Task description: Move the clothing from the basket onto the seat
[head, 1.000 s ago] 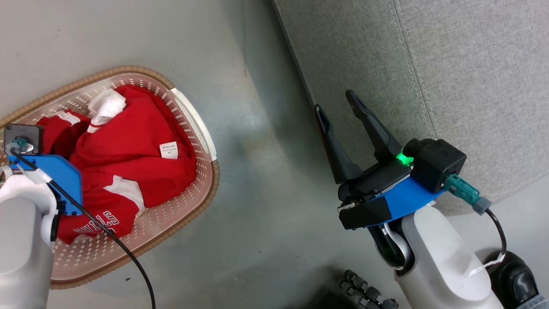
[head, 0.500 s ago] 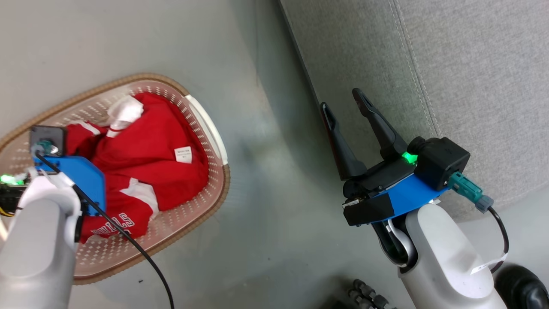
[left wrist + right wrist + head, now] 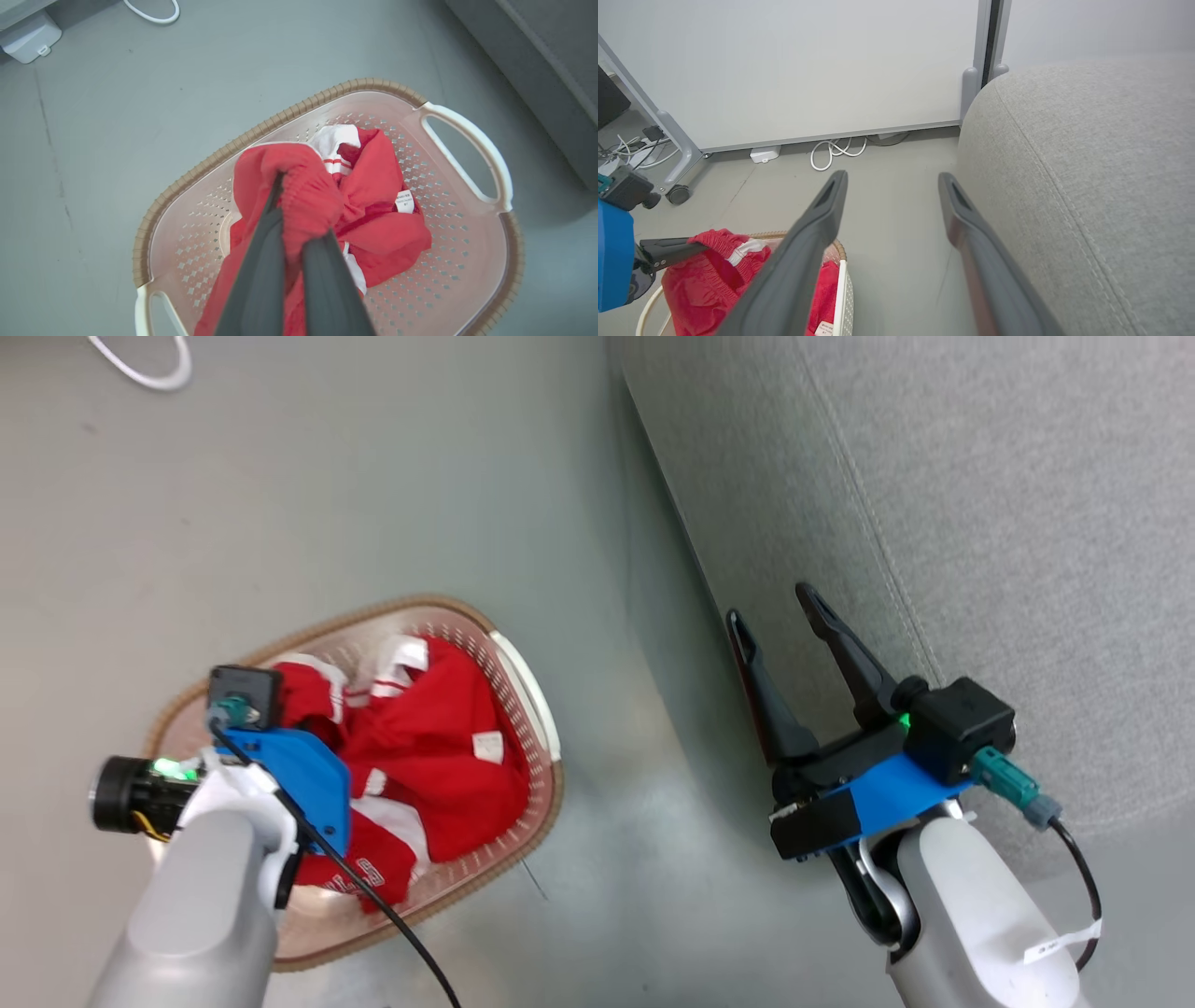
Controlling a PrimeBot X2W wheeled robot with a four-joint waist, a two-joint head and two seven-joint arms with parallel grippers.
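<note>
My left gripper [image 3: 294,219] is clamped on the red clothing [image 3: 373,196], by what looks like a waistband, over the basket [image 3: 261,130]; the seat [image 3: 980,523] sits off to my right, beside the empty, wide-open right gripper [image 3: 768,602].

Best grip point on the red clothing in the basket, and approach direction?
On the clothing, the gathered elastic waistband, from straight above: it probably pinches best as the thickest, highest ridge, and the basket walls block side approaches. The left end effector is shut on it there.
</note>
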